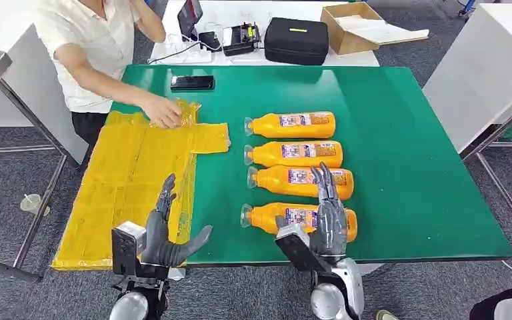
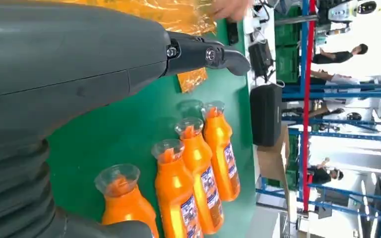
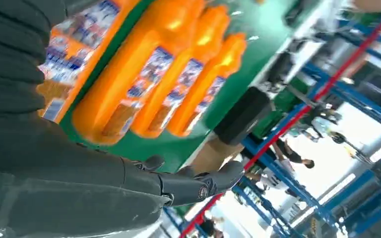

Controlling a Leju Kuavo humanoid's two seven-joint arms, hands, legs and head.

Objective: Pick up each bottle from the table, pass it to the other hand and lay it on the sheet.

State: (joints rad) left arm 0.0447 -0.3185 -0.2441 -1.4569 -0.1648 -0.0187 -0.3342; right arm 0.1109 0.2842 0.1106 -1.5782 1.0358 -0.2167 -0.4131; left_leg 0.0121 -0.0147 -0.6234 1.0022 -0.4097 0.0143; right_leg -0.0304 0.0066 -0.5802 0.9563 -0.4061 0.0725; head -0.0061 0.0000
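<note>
Several orange bottles lie on their sides in a column on the green table (image 1: 400,133), clear caps pointing left. The nearest bottle (image 1: 273,217) lies under my right hand (image 1: 329,213), which hovers over its base end with fingers stretched out and holds nothing. The bottle behind it (image 1: 293,179) is partly covered by those fingertips. My left hand (image 1: 168,235) is open at the table's front edge, over the near right edge of the yellow sheet (image 1: 130,177). The left wrist view shows the bottle row (image 2: 188,188) beyond my left hand (image 2: 69,64). The right wrist view shows bottles (image 3: 144,79) close under my right hand (image 3: 79,188).
A person at the far left presses a hand (image 1: 163,112) on the sheet's far corner. A black phone (image 1: 192,82) lies on the table behind. Beyond the table stand a black case (image 1: 297,40) and a cardboard box (image 1: 353,27). Bare green surface spreads to the right of the bottles.
</note>
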